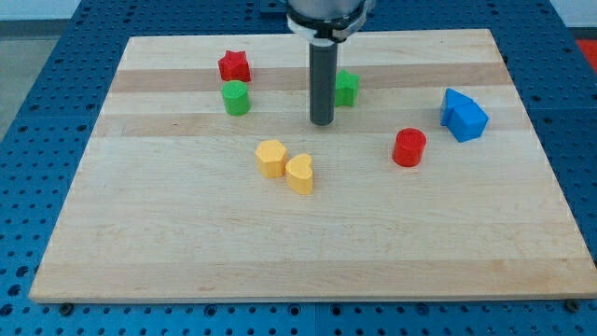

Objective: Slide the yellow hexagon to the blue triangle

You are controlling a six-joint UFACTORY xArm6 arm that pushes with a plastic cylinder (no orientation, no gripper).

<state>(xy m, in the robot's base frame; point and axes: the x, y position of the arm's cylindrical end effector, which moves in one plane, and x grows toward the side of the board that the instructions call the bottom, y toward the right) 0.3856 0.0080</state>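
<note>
The yellow hexagon [271, 158] lies a little left of the board's middle, touching a yellow heart [300, 174] at its lower right. The blue triangle [451, 100] sits at the view's right, joined to a blue block [468, 121] just below it. My tip [322, 122] rests on the board above and to the right of the yellow hexagon, apart from it, and far left of the blue triangle.
A red star [234, 66] and a green cylinder [236, 98] lie at the upper left. A green block [346, 88] is partly hidden behind my rod. A red cylinder [409, 147] stands between the yellow blocks and the blue ones. The wooden board [308, 252] has edges all round.
</note>
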